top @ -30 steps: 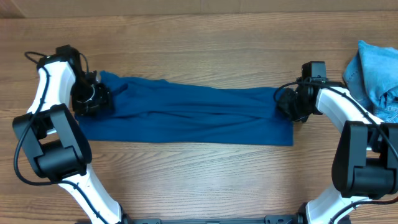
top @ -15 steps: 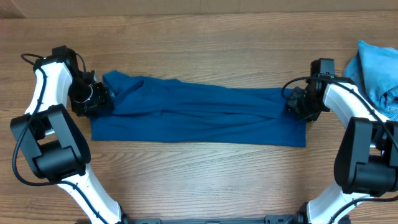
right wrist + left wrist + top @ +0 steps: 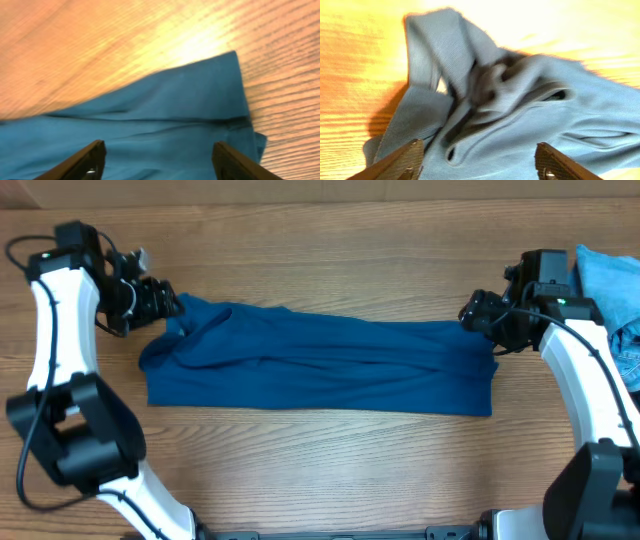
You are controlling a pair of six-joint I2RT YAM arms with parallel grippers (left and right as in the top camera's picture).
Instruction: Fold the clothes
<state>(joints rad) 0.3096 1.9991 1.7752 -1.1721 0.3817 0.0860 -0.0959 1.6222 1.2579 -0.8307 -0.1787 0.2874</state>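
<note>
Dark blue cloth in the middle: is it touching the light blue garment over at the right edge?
Apart. The overhead view shows a strip of bare table between the right end of the dark blue cloth and the light blue garment.

A fixed overhead camera looks straight down from well above the worktop [image 3: 320,470]. Each wrist camera looks down at close range on one end of the blue cloth [image 3: 320,370], which overhead shows entire.
</note>
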